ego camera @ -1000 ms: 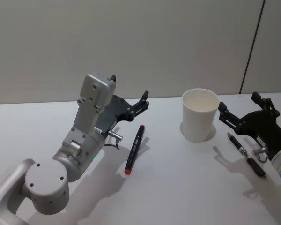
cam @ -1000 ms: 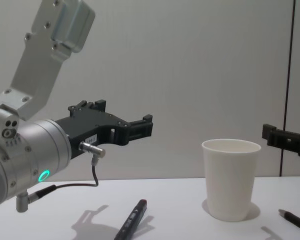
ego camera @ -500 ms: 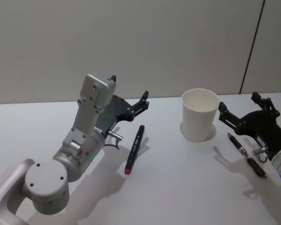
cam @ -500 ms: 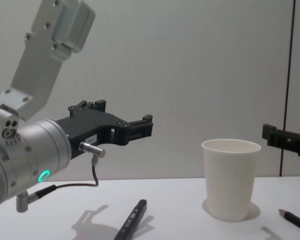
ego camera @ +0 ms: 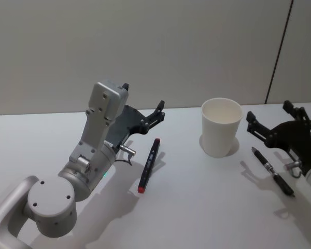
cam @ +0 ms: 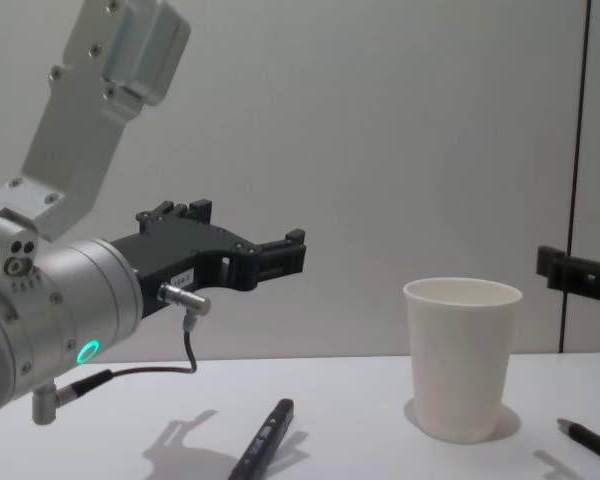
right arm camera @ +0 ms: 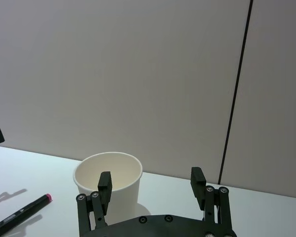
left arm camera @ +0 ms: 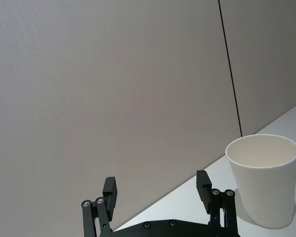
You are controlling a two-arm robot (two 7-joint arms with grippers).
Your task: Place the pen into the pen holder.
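Note:
The pen holder, a white paper cup point(ego camera: 221, 127), stands upright and empty at the middle right of the table. One black pen with a red end point(ego camera: 149, 165) lies to its left, below and in front of my left gripper point(ego camera: 143, 97). That gripper hovers open with nothing in it. Another black pen point(ego camera: 272, 171) lies right of the cup, just beneath my right gripper point(ego camera: 269, 111), which is also open and empty. The left wrist view has the left gripper point(left arm camera: 157, 185) facing the wall, with the cup point(left arm camera: 263, 180) off to the right. In the right wrist view the cup is partly behind the right gripper's left finger.
The white table point(ego camera: 197, 207) has open surface in front of the cup and pens. A plain wall with a dark vertical seam point(ego camera: 279, 52) stands behind. The large silver left arm point(ego camera: 88, 155) takes up the near left.
My right gripper has shifted slightly to the right, away from the cup. The left arm, the cup and both pens have not moved.

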